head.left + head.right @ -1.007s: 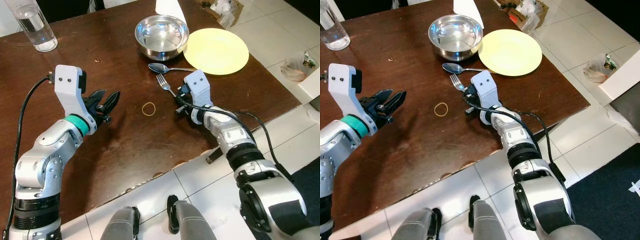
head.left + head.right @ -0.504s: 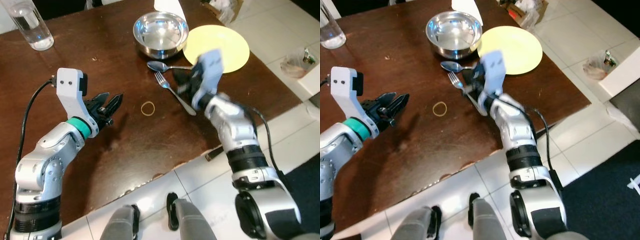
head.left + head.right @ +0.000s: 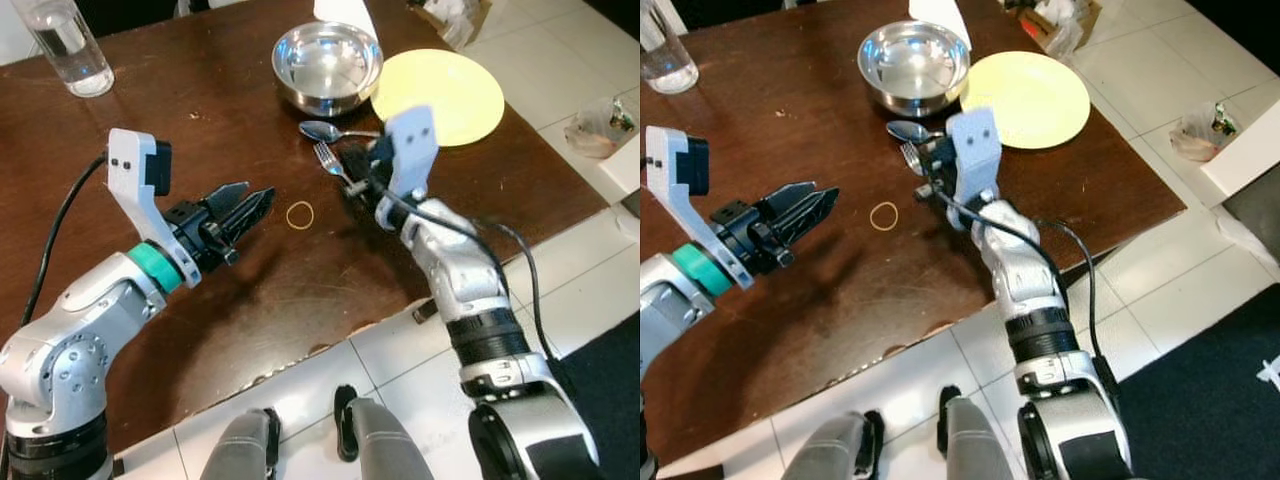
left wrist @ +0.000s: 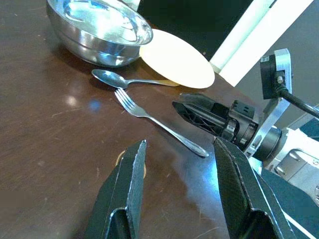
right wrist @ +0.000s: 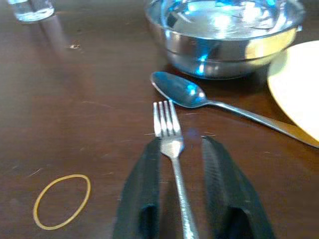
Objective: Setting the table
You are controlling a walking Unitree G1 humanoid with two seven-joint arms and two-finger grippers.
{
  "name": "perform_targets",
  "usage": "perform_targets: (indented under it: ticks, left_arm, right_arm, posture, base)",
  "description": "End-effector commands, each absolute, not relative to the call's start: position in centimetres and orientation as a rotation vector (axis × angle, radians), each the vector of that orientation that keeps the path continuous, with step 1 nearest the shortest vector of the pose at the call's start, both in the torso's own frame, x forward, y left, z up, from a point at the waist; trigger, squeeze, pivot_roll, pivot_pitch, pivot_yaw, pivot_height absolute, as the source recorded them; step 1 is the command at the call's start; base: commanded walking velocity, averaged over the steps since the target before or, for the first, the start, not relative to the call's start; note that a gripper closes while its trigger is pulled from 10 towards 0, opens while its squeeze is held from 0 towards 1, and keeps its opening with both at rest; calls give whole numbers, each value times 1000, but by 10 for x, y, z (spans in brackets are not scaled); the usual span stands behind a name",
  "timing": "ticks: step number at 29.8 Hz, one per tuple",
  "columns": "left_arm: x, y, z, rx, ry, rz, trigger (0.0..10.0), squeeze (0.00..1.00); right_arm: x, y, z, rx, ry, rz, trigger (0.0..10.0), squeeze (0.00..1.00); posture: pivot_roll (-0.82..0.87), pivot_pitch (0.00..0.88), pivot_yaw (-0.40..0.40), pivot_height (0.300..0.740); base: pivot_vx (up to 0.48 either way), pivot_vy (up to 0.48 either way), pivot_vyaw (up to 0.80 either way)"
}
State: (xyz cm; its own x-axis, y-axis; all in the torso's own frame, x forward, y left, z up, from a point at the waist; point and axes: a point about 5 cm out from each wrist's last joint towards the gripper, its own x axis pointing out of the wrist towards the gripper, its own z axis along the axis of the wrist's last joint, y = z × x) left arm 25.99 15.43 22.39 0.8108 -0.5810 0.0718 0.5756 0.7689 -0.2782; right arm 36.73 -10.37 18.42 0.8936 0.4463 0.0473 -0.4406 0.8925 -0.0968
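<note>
Dark wooden table [image 3: 250, 290] with a steel bowl [image 3: 327, 66], a yellow plate [image 3: 440, 95] to the bowl's right, and a spoon [image 5: 184, 94] lying just in front of the bowl. A fork [image 5: 172, 149] lies flat on the table beside the spoon, tines toward the bowl. The right gripper [image 5: 180, 189] is low over the fork, its two fingers parted and above the handle, not clamped. The left gripper [image 3: 240, 205] hovers open above the table, near a rubber band [image 3: 299, 213]. A glass [image 3: 62, 45] stands at the far left corner.
</note>
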Motion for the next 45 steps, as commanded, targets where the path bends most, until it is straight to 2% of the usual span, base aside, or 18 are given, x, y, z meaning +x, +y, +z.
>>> perform_targets:
  ticks: [1, 8, 14, 15, 23, 24, 29, 30, 35, 45]
  left_arm:
    - [259, 156, 220, -298, 47, -620, 10000, 0]
    - [257, 158, 221, -287, 60, -621, 10000, 0]
    - [254, 159, 217, -261, 104, -642, 10000, 0]
    - [253, 158, 213, -236, 132, -667, 10000, 0]
    - [251, 166, 209, -117, 197, -737, 10000, 0]
    - [251, 168, 209, -86, 201, -742, 10000, 0]
    - [250, 169, 209, -62, 205, -746, 10000, 0]
    - [247, 168, 208, -69, 204, -740, 10000, 0]
    - [246, 168, 206, -70, 204, -737, 10000, 0]
    - [250, 168, 203, -68, 193, -725, 10000, 0]
  right_arm:
    - [369, -105, 177, -72, -33, 446, 10000, 1000]
    - [373, -105, 168, -90, 2, 430, 10000, 1000]
    - [377, -101, 152, -174, 57, 468, 10000, 1000]
    - [377, -100, 149, -183, 71, 480, 10000, 0]
    - [377, -102, 141, -213, 107, 487, 10000, 0]
    - [378, -105, 137, -218, 128, 469, 6627, 0]
    - [380, -107, 132, -223, 154, 445, 6627, 0]
    - [377, -104, 126, -178, 202, 494, 0, 0]
    - [376, -102, 125, -141, 213, 531, 0, 0]
    - [379, -97, 143, -71, 111, 579, 0, 0]
  posture:
    - [12, 177, 61, 740]
    - [24, 180, 64, 740]
    - [46, 189, 68, 740]
    - [46, 190, 70, 740]
    - [50, 190, 81, 740]
    - [52, 189, 81, 740]
    - [52, 189, 81, 740]
    - [51, 185, 73, 740]
    - [49, 184, 70, 740]
    - [35, 180, 62, 740]
  base:
    - [0, 0, 0]
    - [0, 0, 0]
    - [0, 0, 0]
    - [0, 0, 0]
    - [0, 0, 0]
    - [0, 0, 0]
    - [0, 0, 0]
    - [0, 0, 0]
    - [0, 0, 0]
    - [0, 0, 0]
